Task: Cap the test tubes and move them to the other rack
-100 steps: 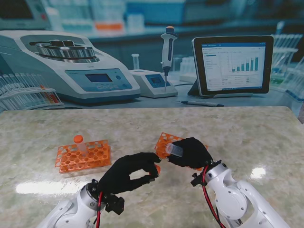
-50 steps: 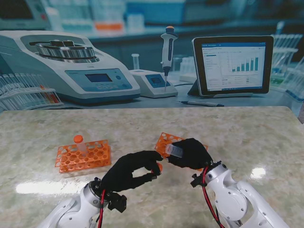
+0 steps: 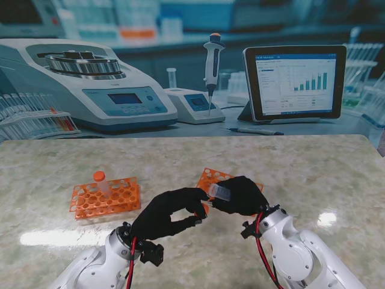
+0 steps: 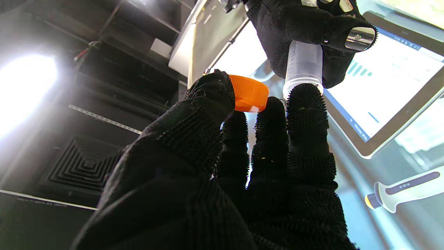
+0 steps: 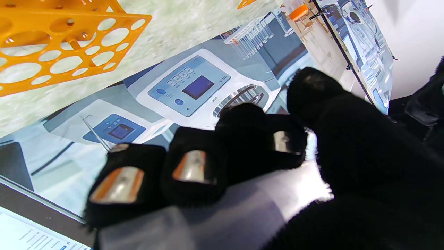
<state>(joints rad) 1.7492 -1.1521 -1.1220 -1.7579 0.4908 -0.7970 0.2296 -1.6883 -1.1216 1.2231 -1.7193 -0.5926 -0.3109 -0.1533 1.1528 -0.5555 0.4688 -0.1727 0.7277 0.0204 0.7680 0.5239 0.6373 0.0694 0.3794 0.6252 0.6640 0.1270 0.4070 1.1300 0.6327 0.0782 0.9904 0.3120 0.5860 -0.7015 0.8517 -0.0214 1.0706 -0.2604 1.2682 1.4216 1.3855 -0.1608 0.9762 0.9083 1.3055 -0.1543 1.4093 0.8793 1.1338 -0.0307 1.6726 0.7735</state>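
Note:
My right hand [image 3: 243,195] is shut on a clear test tube [image 3: 218,191], held with its open mouth pointing toward my left hand. The same tube [image 4: 303,67] shows in the left wrist view, and its body [image 5: 222,215] lies under the curled fingers in the right wrist view. My left hand [image 3: 165,215] pinches an orange cap [image 4: 248,93] between thumb and fingertips, close beside the tube's mouth but off it. One orange rack [image 3: 106,197] on the left holds a capped tube [image 3: 100,179]. A second orange rack [image 3: 210,177] lies partly hidden behind my right hand.
Past the far table edge is a lab backdrop with a centrifuge [image 3: 90,84], a pipette [image 3: 212,60] and a tablet [image 3: 295,81]. Bare marble table top [image 3: 313,174] extends to the right and toward me on the left.
My left hand has moved right and slightly away from me, bringing the orange cap closer to the tube's mouth. The right hand has stayed nearly still.

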